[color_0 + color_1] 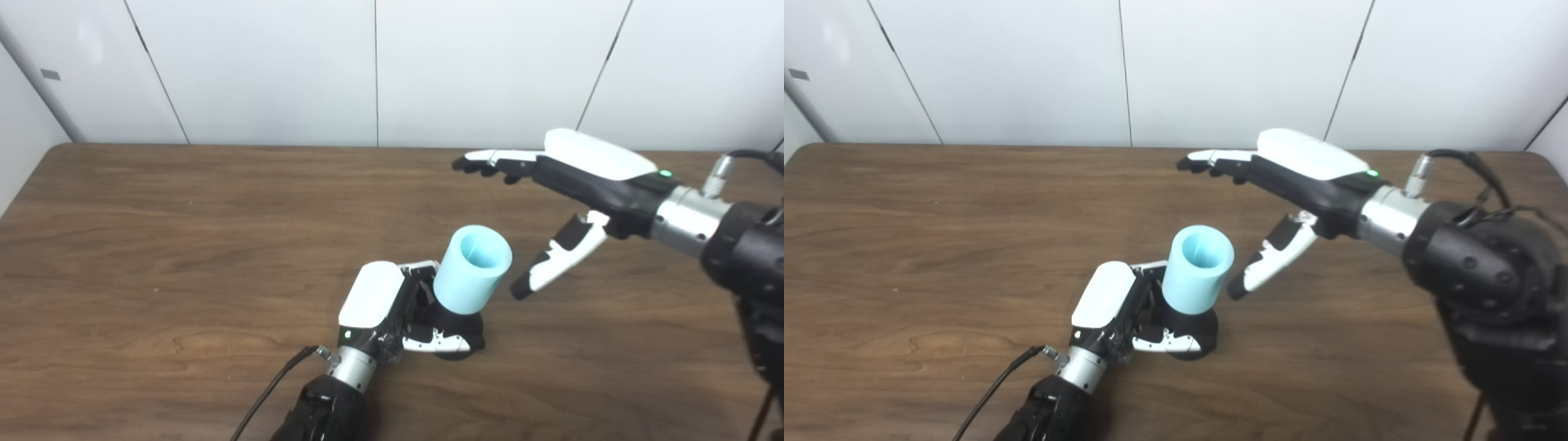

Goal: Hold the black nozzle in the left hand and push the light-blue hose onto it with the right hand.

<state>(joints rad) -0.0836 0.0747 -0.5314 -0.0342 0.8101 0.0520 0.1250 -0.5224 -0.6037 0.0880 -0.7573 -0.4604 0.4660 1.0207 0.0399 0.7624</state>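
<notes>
Atop nozzle [458,324]: hose [473,269] (tilted)

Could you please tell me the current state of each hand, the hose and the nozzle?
light-blue hose: seated on the nozzle, tilted, open end up.
black nozzle: base on the table, gripped by the left hand.
left hand: shut on the nozzle.
right hand: open, fingers spread, apart from the hose, holding nothing.
</notes>
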